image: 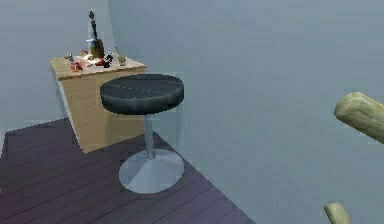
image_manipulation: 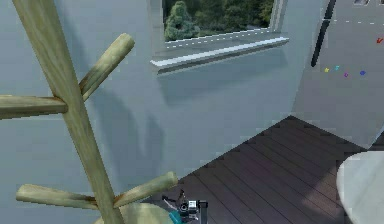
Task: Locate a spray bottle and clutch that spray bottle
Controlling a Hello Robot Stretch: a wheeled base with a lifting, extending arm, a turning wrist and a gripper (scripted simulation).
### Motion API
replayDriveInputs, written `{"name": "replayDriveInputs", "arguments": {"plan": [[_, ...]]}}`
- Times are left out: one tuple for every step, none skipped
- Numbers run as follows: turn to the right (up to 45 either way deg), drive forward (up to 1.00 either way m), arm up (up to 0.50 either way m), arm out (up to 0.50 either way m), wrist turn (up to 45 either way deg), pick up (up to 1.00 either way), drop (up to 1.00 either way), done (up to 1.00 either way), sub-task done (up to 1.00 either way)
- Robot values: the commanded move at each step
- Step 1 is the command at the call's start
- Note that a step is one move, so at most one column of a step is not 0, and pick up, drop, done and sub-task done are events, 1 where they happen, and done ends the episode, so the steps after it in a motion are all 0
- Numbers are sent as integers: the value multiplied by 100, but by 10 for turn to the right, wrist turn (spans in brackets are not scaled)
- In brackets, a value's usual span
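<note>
No shape here reads clearly as a spray bottle. A wooden cabinet (image: 95,105) stands in the far corner of the forward view. On it are a tall dark bottle (image: 94,42), a small glass (image: 121,59) and several small reddish items (image: 88,65). At the arm side view's bottom edge the gripper (image_manipulation: 186,209) shows as a small dark shape with white marked squares. A teal speck sits at it. I cannot tell whether it holds anything.
A black round stool (image: 142,94) on a chrome pedestal stands before the cabinet. A wooden coat rack (image_manipulation: 65,110) fills the arm side view's left; its pegs (image: 362,112) reach the forward view's right. Window sill (image_manipulation: 220,52), white panel (image_manipulation: 350,70), dark plank floor (image_manipulation: 270,170).
</note>
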Motion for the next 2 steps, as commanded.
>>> {"name": "replayDriveInputs", "arguments": {"plan": [[0, 0, -30, 0, 0, 0, 0, 0, 0], [0, 0, 0, 0, 0, 100, 0, 0, 0]]}}
